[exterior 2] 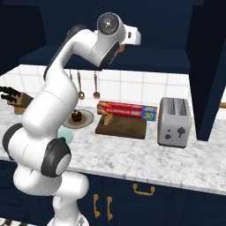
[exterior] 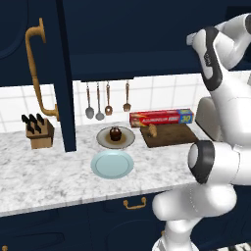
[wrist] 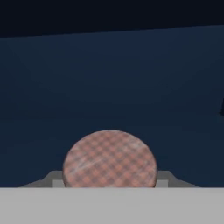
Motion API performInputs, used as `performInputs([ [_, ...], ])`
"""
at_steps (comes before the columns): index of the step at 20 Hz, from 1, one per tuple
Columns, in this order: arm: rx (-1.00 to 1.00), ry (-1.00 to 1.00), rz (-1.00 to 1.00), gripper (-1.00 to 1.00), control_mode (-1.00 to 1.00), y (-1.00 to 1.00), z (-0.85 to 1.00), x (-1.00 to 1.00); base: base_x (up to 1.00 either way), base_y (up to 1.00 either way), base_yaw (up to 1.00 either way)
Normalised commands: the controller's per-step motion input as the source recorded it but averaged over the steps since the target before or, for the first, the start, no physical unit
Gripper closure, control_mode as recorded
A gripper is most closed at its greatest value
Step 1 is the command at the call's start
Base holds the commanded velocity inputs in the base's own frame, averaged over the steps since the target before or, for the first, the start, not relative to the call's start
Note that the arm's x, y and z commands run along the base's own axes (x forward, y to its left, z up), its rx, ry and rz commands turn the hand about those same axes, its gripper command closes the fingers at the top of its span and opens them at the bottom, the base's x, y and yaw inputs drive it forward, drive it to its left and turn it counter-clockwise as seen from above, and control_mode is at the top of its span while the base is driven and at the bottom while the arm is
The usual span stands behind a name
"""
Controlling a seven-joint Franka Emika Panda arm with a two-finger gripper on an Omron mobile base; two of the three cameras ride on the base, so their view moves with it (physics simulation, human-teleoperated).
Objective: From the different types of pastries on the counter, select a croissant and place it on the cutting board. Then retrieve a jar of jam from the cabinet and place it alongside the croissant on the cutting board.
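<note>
— Gripper [wrist: 109, 181]: closed or open?
— Looked closed on the jar of jam [wrist: 109, 158]. Saw grey fingertips [wrist: 52, 178] pressed against it at three and nine o'clock, with the plaid lid bulging up between them at six o'clock of the hand view.
— Placed where?
— Up inside the navy cabinet [wrist: 109, 78], against its dark back wall at twelve o'clock.
— Handling?
— Judged it rigid and fairly heavy for its size, probably glass: smooth, slippery, breakable if dropped. Best gripped across the round body just under the lid, kept upright and squeezed squarely to stop any twisting out.
— Got anything more from the base views?
— Got the destination. Found the croissant [exterior: 153, 130] lying on the cutting board [exterior: 171, 136], toward its nine o'clock end, leaving bare wood at three o'clock for the jar. Noted the foil box [exterior: 162, 117] along the board's twelve o'clock edge and the chocolate cupcake [exterior: 115, 133] at nine o'clock of the board. Picked out the toaster [exterior 2: 174, 121] clearly in the right base view, at three o'clock of the board.
— And from the hand view?
— Read the lid's pattern and the contact at the fingertips, too small to make out from the base.
</note>
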Motion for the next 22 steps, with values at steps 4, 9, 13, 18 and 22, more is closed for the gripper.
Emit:
performInputs([
  [4, 0.0, -0.24, 0.01, 1.0, -1.0, -0.09, -0.02, -1.0, 0.0, 0.0, 0.0],
  [9, 0.0, -0.21, 0.01, 1.0, -1.0, 0.03, -0.03, -1.0, 0.0, 0.0, 0.0],
  [13, 0.0, -0.1, 0.0, 1.0, -1.0, 0.2, -0.06, -0.98, 0.0, 0.0, 0.0],
  [18, -0.01, 0.0, 0.0, 1.0, -1.0, 0.35, -0.01, -0.89, 0.0, 0.0, 0.0],
  [22, 0.0, 0.0, -0.03, 1.0, -1.0, -0.03, 0.0, -1.0, 0.0, 0.0, 0.0],
])
